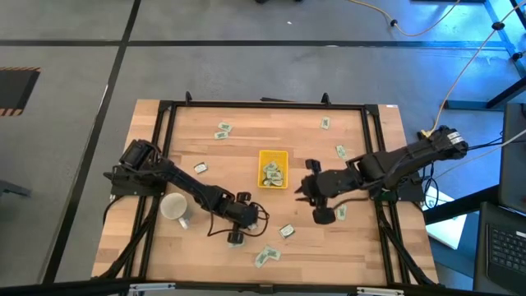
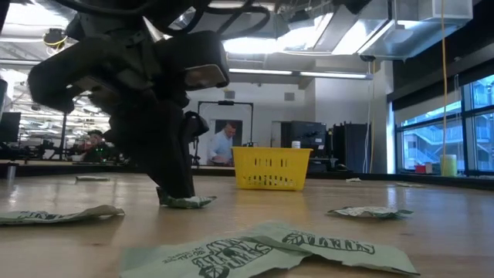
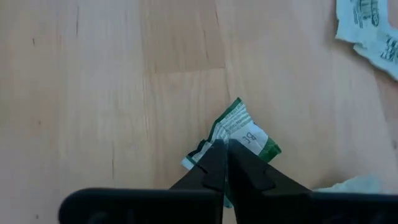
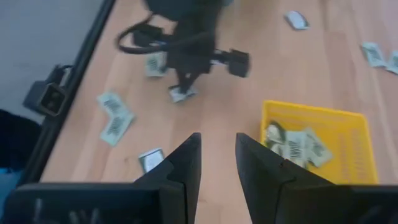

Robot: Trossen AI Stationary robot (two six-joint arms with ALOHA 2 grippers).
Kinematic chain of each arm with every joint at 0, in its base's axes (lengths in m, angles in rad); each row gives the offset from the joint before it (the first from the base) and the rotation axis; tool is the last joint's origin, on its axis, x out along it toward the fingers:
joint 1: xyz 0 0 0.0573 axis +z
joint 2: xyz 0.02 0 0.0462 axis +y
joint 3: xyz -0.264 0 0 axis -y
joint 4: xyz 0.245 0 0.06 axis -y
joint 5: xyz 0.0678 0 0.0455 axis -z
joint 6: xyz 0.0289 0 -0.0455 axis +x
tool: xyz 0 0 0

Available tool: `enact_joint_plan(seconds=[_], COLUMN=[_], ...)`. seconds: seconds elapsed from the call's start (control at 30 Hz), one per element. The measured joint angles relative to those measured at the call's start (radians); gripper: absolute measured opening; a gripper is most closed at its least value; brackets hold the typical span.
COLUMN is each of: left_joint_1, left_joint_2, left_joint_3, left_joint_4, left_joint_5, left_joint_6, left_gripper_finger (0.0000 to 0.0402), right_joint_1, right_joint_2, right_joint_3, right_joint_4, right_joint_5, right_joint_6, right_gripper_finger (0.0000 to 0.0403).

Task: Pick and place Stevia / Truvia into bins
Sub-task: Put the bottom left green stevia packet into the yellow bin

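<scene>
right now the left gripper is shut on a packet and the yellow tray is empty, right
Not quite: the yellow tray is not empty. The right wrist view shows several packets lying in it. The rest holds: the left gripper is shut on a packet on the table.

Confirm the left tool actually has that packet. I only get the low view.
Observer: Yes. The left wrist view shows the left tool shut on a small white-and-green paper sweetener packet, down on the wooden table.
Operator: Anything in the bin?
Observer: From above, the small shallow yellow plastic tray holds a few packets.
Operator: Right arm?
Observer: The right tool is open and empty, hovering beside the tray on the right arm's side.
</scene>
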Motion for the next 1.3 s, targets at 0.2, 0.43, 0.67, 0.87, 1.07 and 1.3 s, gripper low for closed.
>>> enact_joint_plan(seconds=[0.2, 0.43, 0.67, 0.87, 1.07, 1.3], left_joint_1=[0.034, 0.083, 0.192, 0.295, 0.359, 0.386], left_joint_2=[-0.063, -0.145, -0.17, -0.164, -0.157, -0.153], left_joint_3=[-0.002, 0.0, 0.0, 0.0, 0.001, 0.002], left_joint_4=[0.018, 0.118, 0.264, 0.214, 0.153, 0.144], left_joint_5=[0.029, 0.002, -0.073, -0.119, -0.078, -0.057], left_joint_6=[-0.048, -0.048, -0.046, -0.025, 0.015, 0.032], left_gripper_finger=[0.0005, 0.0005, 0.0004, 0.0004, 0.0004, 0.0004], right_joint_1=[0.053, 0.094, 0.108, 0.115, 0.114, 0.13], right_joint_2=[0.0, 0.001, 0.001, 0.001, 0.002, 0.086], right_joint_3=[-0.125, -0.331, -0.449, -0.455, -0.455, -0.455], right_joint_4=[0.139, 0.485, 0.589, 0.598, 0.603, 0.65], right_joint_5=[0.0, -0.028, -0.026, -0.026, -0.026, -0.026], right_joint_6=[-0.012, -0.018, 0.059, 0.082, 0.085, 0.083], right_gripper_finger=[0.0102, 0.0102, 0.0102, 0.0102, 0.0102, 0.0102])
